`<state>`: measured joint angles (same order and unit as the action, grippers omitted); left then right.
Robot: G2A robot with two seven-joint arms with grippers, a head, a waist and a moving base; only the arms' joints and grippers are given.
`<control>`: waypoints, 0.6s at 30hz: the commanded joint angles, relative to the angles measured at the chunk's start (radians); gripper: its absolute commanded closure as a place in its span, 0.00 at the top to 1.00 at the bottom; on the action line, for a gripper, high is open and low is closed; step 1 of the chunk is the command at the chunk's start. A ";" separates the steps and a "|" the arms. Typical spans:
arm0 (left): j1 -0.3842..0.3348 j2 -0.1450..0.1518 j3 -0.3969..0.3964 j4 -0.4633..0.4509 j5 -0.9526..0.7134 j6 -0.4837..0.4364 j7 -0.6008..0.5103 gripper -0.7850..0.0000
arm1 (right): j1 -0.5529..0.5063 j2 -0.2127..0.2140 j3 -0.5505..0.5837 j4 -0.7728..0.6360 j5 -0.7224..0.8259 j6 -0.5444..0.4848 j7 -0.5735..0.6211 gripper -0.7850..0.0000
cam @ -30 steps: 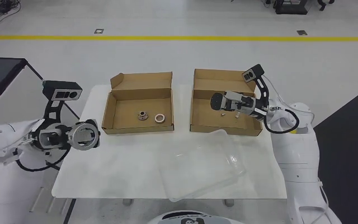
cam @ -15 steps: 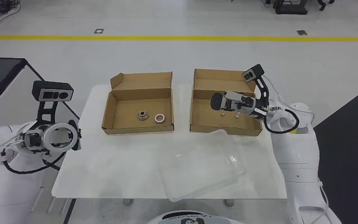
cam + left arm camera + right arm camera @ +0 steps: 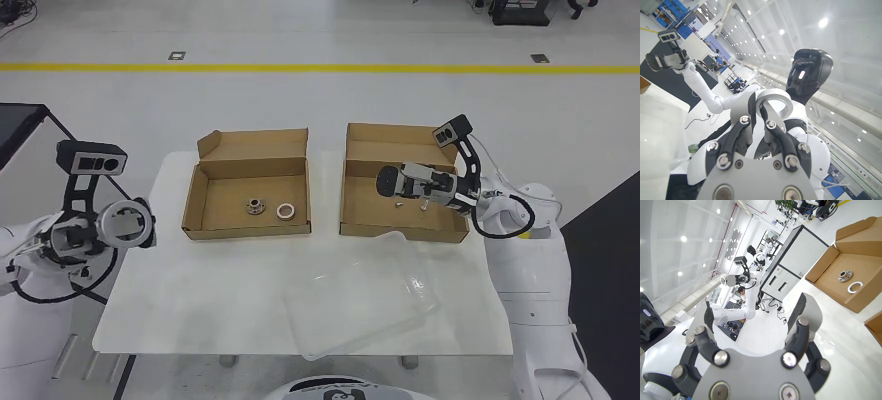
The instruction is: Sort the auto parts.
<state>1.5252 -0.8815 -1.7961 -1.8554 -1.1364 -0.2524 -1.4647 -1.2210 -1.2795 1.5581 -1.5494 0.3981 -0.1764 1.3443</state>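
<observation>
My left gripper is shut on the rim of a large silver metal ring. In the top view this gripper holds the ring in the air just off the table's left edge. My right gripper is open with nothing between its fingers, and hovers over the right cardboard box in the top view. The left cardboard box holds a flanged metal part and a pale ring. Two small parts lie in the right box.
A clear plastic tray lies on the white table in front of the boxes. Both boxes have their flaps standing open at the back. A dark cabinet corner stands left of the table.
My left arm swung the silver ring left, off the table's edge, then brought it back a little and up. The right arm has not moved.
</observation>
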 commanded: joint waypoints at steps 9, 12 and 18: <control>-0.010 -0.002 0.000 -0.013 0.147 -0.007 0.038 0.00 | 0.000 0.000 0.000 0.000 0.000 0.000 0.000 1.00; -0.015 -0.004 0.002 -0.008 0.141 -0.001 0.039 0.00 | 0.000 0.000 0.000 0.000 0.000 0.000 0.000 1.00; -0.027 -0.010 0.014 0.020 0.051 0.031 0.025 0.00 | 0.000 0.000 0.000 0.000 0.000 0.000 0.000 1.00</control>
<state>1.4997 -0.8900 -1.7837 -1.8409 -1.0621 -0.2275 -1.4360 -1.2210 -1.2795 1.5581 -1.5494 0.3981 -0.1764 1.3443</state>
